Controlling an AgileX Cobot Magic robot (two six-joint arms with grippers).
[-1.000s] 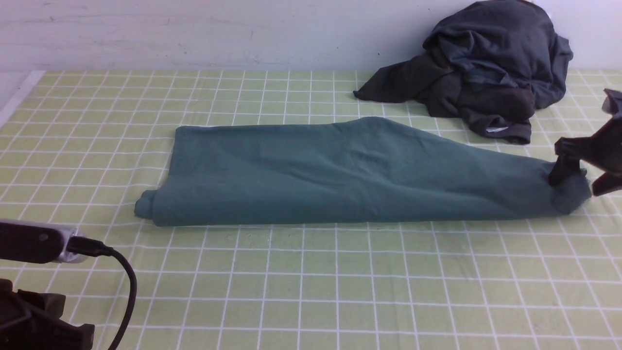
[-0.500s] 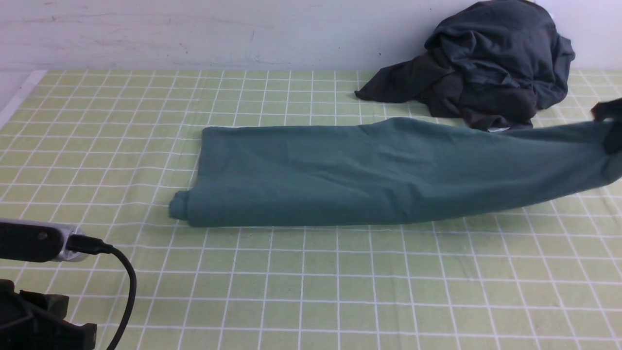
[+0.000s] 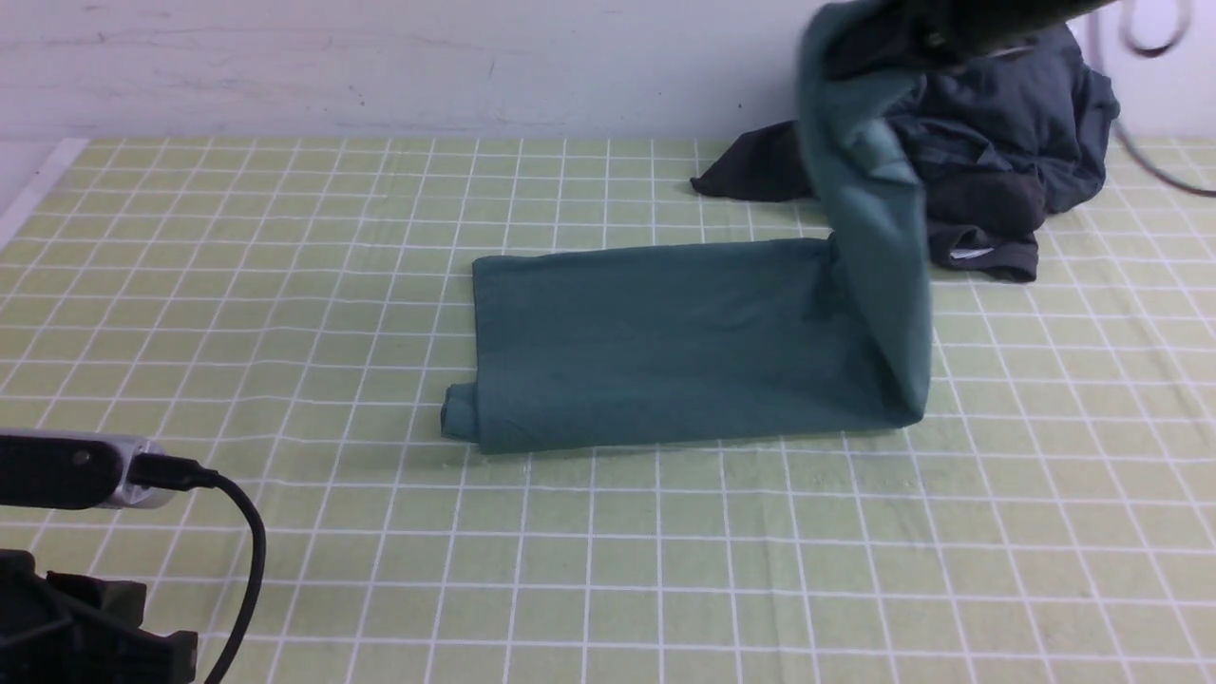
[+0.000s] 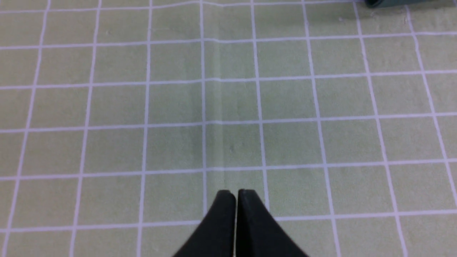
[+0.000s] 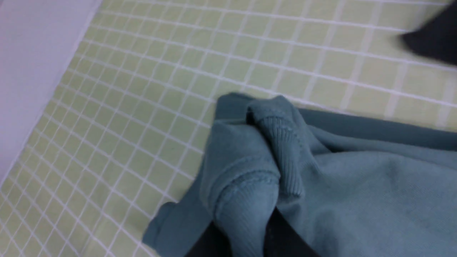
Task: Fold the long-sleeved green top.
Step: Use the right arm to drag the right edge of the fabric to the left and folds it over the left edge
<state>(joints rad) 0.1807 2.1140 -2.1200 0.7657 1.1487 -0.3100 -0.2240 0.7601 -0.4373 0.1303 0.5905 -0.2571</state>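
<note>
Here, near the table's near-left corner, the left gripper (image 4: 235,194) hovers over the yellow-green checked tablecloth (image 3: 285,285) with its black jaws pressed together and nothing between them. The large teal-green long-sleeved jersey top (image 3: 665,342) lies folded in a long band across the middle of the table, a small roll at its left end. Its right end rises steeply off the cloth, and the ribbed hem and cuff there are bunched in the right gripper (image 5: 246,242), which pinches them high above the table. Behind it, at the far-right corner, sits a crumpled heap of dark charcoal-grey garments (image 3: 1007,142).
</note>
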